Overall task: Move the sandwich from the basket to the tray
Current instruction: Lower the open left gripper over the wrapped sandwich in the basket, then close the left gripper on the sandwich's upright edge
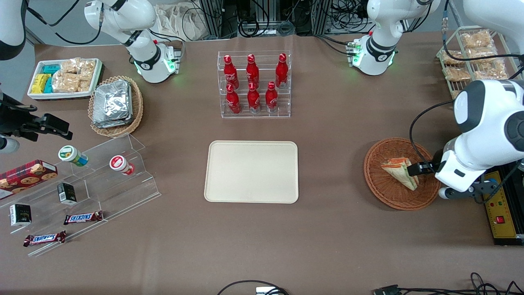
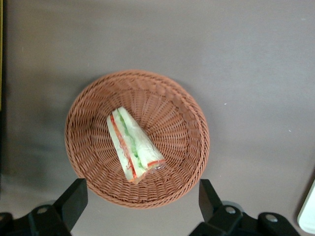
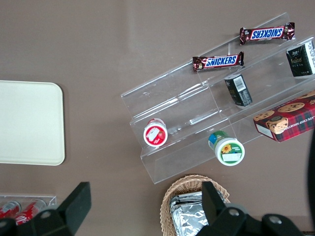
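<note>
The sandwich [image 1: 399, 172] [image 2: 134, 147], a pale wedge with orange-red and green layers, lies inside the round reddish-brown wicker basket [image 1: 385, 192] [image 2: 187, 123] toward the working arm's end of the table. My gripper [image 1: 418, 169] [image 2: 141, 201] hovers above the basket's rim, open wide, its black fingers [image 2: 74, 200] apart from both basket and sandwich, holding nothing. The cream-beige tray [image 1: 251, 172] [image 3: 29, 123] lies flat mid-table with nothing on it; a sliver of the tray [image 2: 308, 211] also shows in the left wrist view.
A clear rack of red bottles [image 1: 254, 84] stands farther from the camera than the tray. A wire rack of bagged snacks [image 1: 470, 57] and a yellow control box [image 1: 501, 213] flank the basket. A clear stepped display [image 1: 102, 180] and a foil-packet basket [image 1: 114, 104] sit toward the parked arm's end.
</note>
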You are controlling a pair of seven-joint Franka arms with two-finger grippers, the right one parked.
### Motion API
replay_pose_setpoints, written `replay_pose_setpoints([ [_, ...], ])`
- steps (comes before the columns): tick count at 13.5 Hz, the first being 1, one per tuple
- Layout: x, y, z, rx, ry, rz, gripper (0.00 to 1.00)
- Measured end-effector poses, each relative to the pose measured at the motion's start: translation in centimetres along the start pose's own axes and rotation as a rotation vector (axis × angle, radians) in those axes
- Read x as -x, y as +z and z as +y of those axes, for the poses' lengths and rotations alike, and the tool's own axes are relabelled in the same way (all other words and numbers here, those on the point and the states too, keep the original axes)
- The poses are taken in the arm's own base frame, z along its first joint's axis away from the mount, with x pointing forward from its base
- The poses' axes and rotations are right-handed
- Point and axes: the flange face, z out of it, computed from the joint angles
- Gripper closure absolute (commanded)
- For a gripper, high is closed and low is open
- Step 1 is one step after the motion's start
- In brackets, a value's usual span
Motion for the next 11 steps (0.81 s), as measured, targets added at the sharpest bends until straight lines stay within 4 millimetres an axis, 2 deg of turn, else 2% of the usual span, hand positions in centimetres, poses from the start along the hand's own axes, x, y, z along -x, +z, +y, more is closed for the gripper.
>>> replay_pose_setpoints([
  [3, 0.4, 3.2, -0.4, -0.02, -0.165, -0.058, 0.0],
  [6, -0.2, 6.8, -0.7, -0.037, -0.337, -0.106, 0.0],
  [11, -1.2, 11.5, -2.6, -0.01, -0.414, -0.093, 0.0],
])
